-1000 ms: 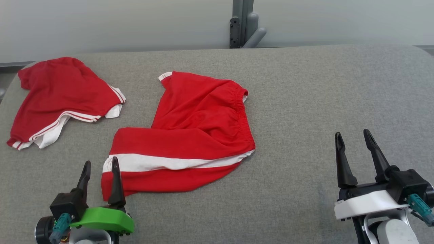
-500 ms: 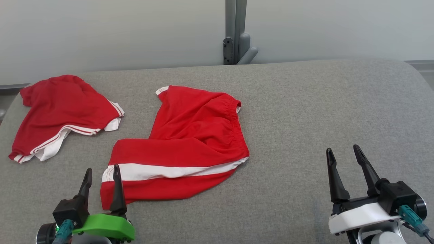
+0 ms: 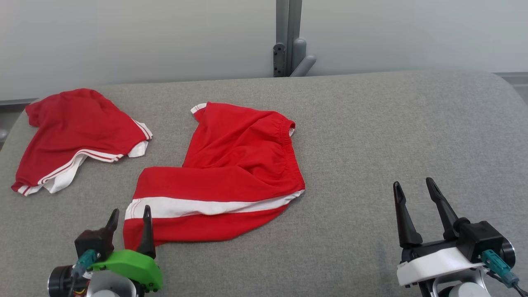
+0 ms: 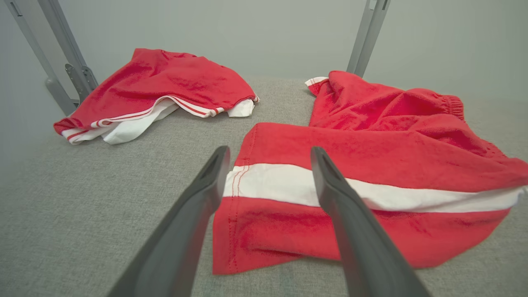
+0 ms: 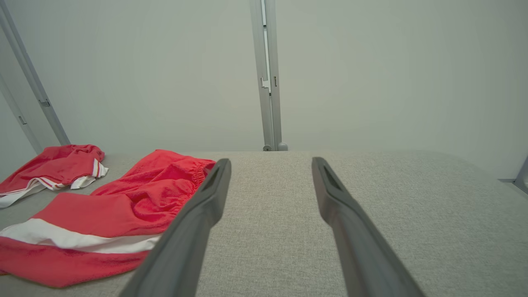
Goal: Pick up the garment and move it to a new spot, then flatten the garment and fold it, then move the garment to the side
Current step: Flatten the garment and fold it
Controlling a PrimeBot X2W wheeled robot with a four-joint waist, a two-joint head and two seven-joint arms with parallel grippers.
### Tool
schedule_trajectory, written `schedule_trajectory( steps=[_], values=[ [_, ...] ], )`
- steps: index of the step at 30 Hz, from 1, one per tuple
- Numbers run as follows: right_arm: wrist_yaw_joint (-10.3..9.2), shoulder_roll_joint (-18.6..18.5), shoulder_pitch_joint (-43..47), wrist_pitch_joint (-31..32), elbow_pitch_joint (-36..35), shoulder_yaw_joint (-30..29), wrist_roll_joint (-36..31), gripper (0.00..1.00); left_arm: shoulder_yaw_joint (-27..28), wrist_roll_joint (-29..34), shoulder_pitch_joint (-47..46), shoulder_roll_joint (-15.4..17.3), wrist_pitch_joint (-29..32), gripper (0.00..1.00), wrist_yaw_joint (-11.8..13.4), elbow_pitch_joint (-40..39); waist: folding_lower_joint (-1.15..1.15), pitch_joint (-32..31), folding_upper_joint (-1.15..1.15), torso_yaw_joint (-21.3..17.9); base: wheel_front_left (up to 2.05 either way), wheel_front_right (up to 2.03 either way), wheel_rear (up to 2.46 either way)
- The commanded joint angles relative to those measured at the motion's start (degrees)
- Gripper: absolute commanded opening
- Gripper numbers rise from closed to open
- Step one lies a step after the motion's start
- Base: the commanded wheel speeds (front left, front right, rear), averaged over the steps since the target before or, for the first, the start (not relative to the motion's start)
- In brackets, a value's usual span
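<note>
The garment [image 3: 231, 173] is a pair of red shorts with a white side stripe, lying loosely spread at the middle of the grey padded table [image 3: 371, 123]. It also shows in the left wrist view [image 4: 371, 165] and the right wrist view [image 5: 123, 206]. My left gripper [image 3: 130, 211] hovers open at the garment's near left hem. In its own view [image 4: 270, 152] the white stripe's end sits between the fingers, which grip nothing. My right gripper [image 3: 413, 184] stands open over bare table to the right, well apart from the cloth [image 5: 271, 161].
A second red garment with white trim [image 3: 78, 132] lies bunched at the table's far left corner [image 4: 156, 90]. A grey metal post [image 3: 288, 37] rises behind the table's far edge against a pale wall. Bare table stretches across the right half.
The head camera tilted up a second ago, shifting the whole picture down. Since then my left gripper has tipped forward and edged slightly right toward the hem. The right gripper has barely moved.
</note>
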Motion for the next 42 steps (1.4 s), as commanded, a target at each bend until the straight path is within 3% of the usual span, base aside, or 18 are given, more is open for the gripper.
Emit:
schedule_trajectory(
  steps=[1,8,14,31,33,35,37,41,42],
  values=[
    [-0.04,-0.2,-0.3,-0.2,-0.1,0.2,0.1,1.0,-0.2,-0.7,-2.6,1.0,2.4,1.0,-0.6,1.5,0.0,0.7,0.19,0.3,0.0,0.0,0.0],
    [-0.04,-0.1,-2.2,-0.2,-0.2,1.2,-0.1,1.0,-0.4,-5.3,-11.2,4.1,17.0,1.0,-2.5,8.3,0.0,4.1,0.19,0.4,0.0,0.0,0.0],
    [-0.04,-0.2,-3.6,-0.2,-0.3,1.6,-0.3,1.0,-0.4,-7.5,-15.7,5.9,23.3,1.0,-3.0,11.9,0.0,6.5,0.19,-0.2,0.0,0.0,0.0],
    [-0.04,-0.2,-3.5,-0.2,0.1,1.8,-0.6,1.0,0.0,-15.1,-16.5,5.4,29.9,1.0,-3.5,14.1,0.0,6.9,0.19,-0.5,0.0,0.0,0.0],
    [-0.04,-0.2,-3.4,-0.2,0.0,1.9,-0.6,1.0,-0.1,-15.8,-16.5,5.0,30.1,0.86,-3.5,13.6,0.0,6.7,0.19,-0.5,0.0,0.0,0.0],
    [-0.04,-0.2,-3.3,-0.2,-0.1,1.9,-0.6,1.0,-0.5,-16.0,-16.2,5.0,30.2,0.65,-3.6,12.9,0.0,6.6,0.19,-0.4,0.0,0.0,0.0],
    [-0.04,-0.2,-3.3,-0.2,-0.2,1.9,-0.7,1.0,-0.9,-16.7,-16.1,4.7,30.2,0.6,-3.6,11.9,0.0,6.6,0.19,-0.4,0.0,0.0,0.0],
    [-0.04,-0.2,-3.3,-0.2,-0.3,2.0,-0.6,1.0,-1.5,-17.7,-15.8,5.2,31.0,0.57,-3.4,10.5,0.0,6.8,0.19,-0.4,0.0,0.0,0.0],
    [-0.04,-0.2,-3.4,-0.2,-0.3,2.0,-0.5,1.0,-1.7,-17.3,-15.8,5.4,31.3,0.51,-2.9,10.5,0.0,6.9,0.19,-0.4,0.0,0.0,0.0]
  ],
)
